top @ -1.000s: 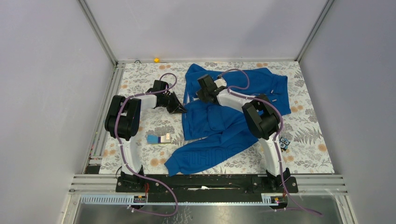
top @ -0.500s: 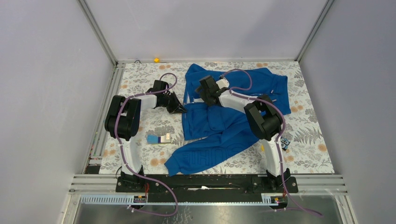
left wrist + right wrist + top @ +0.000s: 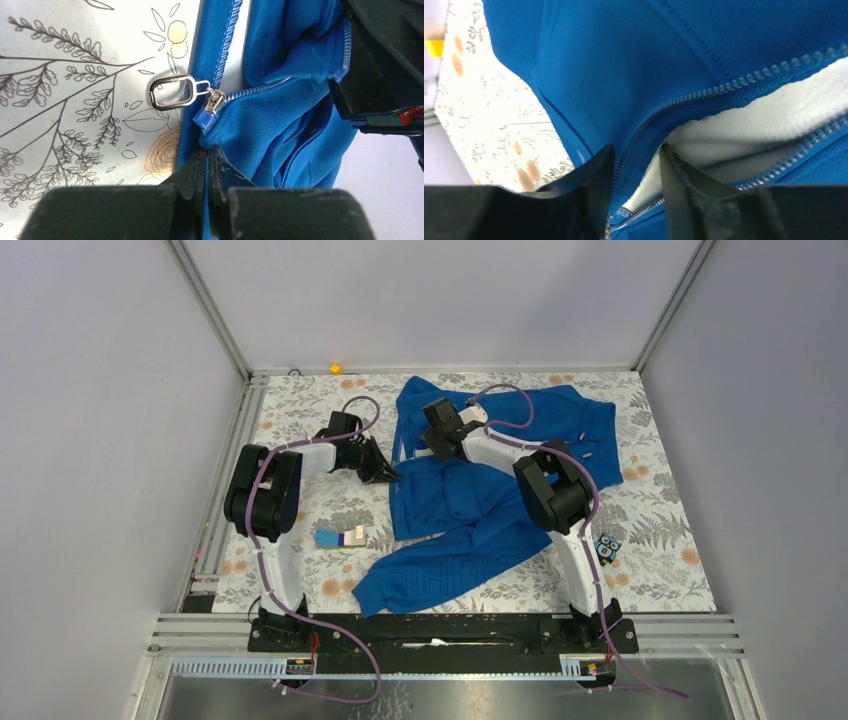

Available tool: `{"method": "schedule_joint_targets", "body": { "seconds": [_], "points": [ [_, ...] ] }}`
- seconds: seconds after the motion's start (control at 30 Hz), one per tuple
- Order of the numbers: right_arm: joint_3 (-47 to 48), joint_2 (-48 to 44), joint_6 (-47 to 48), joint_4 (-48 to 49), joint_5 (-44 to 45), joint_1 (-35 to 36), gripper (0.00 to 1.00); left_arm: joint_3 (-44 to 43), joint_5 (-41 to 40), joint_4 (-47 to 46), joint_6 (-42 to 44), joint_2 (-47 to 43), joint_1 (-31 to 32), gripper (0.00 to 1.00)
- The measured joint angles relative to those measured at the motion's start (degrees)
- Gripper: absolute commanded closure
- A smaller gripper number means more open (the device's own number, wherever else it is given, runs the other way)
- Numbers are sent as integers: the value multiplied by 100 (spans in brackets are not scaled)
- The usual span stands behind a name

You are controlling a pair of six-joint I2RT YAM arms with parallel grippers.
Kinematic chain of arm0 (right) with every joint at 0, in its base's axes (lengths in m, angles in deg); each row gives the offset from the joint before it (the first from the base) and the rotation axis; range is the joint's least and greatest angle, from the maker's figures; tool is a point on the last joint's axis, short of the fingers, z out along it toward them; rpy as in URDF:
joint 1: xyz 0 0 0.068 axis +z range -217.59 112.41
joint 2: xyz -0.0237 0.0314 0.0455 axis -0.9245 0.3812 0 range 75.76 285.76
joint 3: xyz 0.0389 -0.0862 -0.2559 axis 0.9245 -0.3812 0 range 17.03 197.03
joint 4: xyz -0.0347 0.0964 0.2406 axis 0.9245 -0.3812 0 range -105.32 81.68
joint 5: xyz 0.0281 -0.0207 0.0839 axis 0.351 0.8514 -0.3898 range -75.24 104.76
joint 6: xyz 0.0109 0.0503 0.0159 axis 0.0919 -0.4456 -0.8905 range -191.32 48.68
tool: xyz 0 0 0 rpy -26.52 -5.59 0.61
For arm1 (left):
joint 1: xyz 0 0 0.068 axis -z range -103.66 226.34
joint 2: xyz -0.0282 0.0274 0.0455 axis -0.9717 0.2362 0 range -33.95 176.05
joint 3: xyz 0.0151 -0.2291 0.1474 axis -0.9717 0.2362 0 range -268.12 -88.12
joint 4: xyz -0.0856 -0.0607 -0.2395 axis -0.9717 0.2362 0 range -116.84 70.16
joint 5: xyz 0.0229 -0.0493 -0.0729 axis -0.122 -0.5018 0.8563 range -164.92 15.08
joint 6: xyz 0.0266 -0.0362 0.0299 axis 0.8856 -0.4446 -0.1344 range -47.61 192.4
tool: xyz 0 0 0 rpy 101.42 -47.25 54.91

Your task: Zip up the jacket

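The left fingers [image 3: 384, 474] sit at the left edge of the big blue jacket [image 3: 470, 495]. A small blue and white block [image 3: 340, 537] lies on the flowery tabletop [image 3: 300, 410], left of the jacket. Up close, the left fingers [image 3: 197, 170] are pressed together and pinch the bottom edge of the jacket. Just past them, the zipper's silver ring [image 3: 172, 91] lies flat on the tabletop. The jacket is spread out in the middle of the tabletop, open at the front. The right fingers [image 3: 594, 180] are on it, near the top. They are a little apart and closing on a thick fold beside the zipper teeth [image 3: 734, 85]. A tiny owl toy [image 3: 607, 546] sits right of the jacket.
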Motion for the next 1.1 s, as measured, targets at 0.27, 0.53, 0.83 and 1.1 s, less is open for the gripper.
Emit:
{"method": "schedule_joint_targets", "body": {
  "seconds": [0.27, 0.53, 0.83, 1.1],
  "points": [
    [-243, -15, 411, 337, -7, -11, 100, 4, -46, 76, 72, -81, 4, 79],
    [-1864, -798, 1451, 2796, -444, -26, 100, 339, 170, -203, 9, -782, -42, 41],
    [-3287, -951, 2492, 6417, -1360, -74, 100, 1108, 1147, -2645, -1867, -1443, -376, 36],
    [-3663, -951, 2861, 8063, -1591, -76, 100, 2000, 1379, -5748, -5423, -553, -361, 26]
  ]
}}
